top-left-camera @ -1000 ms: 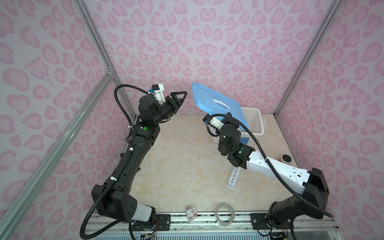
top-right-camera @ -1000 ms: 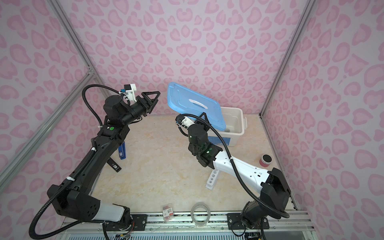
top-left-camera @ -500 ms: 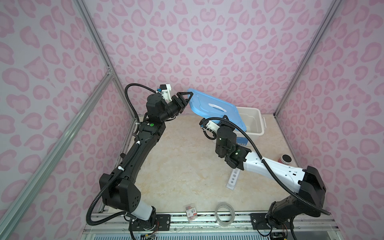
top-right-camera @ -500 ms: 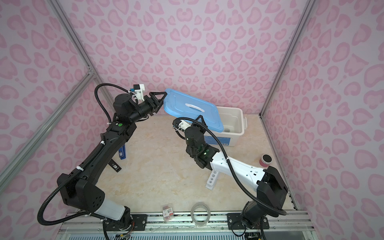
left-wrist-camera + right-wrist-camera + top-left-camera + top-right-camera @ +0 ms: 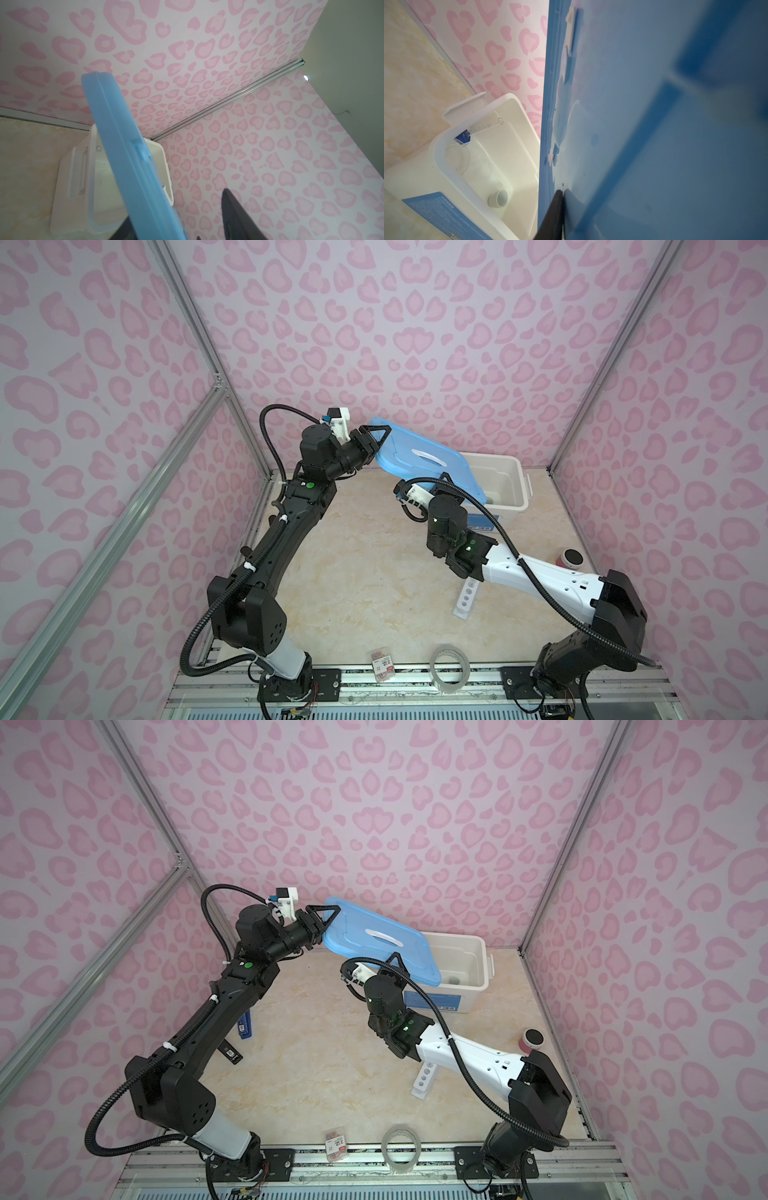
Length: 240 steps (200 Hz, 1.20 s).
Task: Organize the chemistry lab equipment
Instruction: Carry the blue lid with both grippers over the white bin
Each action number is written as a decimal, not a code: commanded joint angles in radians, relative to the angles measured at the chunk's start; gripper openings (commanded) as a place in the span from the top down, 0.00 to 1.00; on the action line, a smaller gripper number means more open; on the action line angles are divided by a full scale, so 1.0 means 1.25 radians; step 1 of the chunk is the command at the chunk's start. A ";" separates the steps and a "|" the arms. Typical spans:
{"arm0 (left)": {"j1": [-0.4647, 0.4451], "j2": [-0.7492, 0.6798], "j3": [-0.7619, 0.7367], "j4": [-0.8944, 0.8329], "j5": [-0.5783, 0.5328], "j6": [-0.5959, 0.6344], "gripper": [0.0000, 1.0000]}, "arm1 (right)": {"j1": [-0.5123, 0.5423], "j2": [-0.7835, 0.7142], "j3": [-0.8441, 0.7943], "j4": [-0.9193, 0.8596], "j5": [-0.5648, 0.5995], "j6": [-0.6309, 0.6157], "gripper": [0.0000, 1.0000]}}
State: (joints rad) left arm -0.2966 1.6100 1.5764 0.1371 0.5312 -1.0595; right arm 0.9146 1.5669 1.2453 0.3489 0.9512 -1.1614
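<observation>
As the lid drops: blue plastic lid [image 5: 415, 470] now shallow, not steep, over white plastic bin [image 5: 524, 489].
Left tool [image 5: 380, 443]: moved in, spread astride far corner, unclamped.
Right tool [image 5: 563, 191]: grasping near edge.
In bin: blue-based cylinder [image 5: 478, 128], clear petri dish [image 5: 462, 158], small white cup [image 5: 498, 199].
Out: white six-hole rack [image 5: 465, 598] on table [image 5: 353, 564]; you'd be closing early.

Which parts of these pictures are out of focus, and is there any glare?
In the right wrist view, the blue lid is very close and blurred, while the small white cup is sharper; in the left wrist view, a small bright spot glares; both top views are sharp and evenly lit.
</observation>
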 commanded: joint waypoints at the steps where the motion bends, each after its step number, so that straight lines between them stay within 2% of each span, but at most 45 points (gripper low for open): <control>1: -0.002 0.005 0.010 0.030 0.019 0.027 0.54 | 0.004 0.000 0.004 0.024 -0.022 0.028 0.74; 36: -0.001 0.007 0.012 0.038 0.023 0.021 0.63 | 0.006 -0.012 -0.007 -0.007 -0.033 0.056 0.62; 41: -0.002 0.008 0.012 0.038 0.023 0.019 0.68 | 0.006 -0.014 -0.008 -0.012 -0.034 0.061 0.61; 66: -0.001 0.009 0.014 0.038 0.024 0.014 0.74 | 0.008 -0.017 -0.017 -0.031 -0.042 0.083 0.56; 142: -0.001 0.024 0.037 0.087 0.029 0.000 0.86 | 0.006 -0.040 -0.041 -0.081 -0.066 0.136 0.50; 213: 0.008 0.072 0.071 0.135 0.056 -0.033 0.96 | -0.021 -0.129 -0.076 -0.280 -0.117 0.320 0.48; 229: 0.010 0.090 0.096 0.151 0.073 -0.048 0.96 | -0.049 -0.156 -0.067 -0.340 -0.147 0.387 0.48; 240: 0.010 0.101 0.114 0.157 0.086 -0.056 0.96 | -0.084 -0.175 -0.033 -0.428 -0.203 0.477 0.48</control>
State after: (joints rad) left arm -0.2867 1.7130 1.6703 0.2127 0.5873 -1.0954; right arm 0.8654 1.3853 1.1595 -0.0063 0.7914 -0.7807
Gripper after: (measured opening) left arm 0.125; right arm 0.522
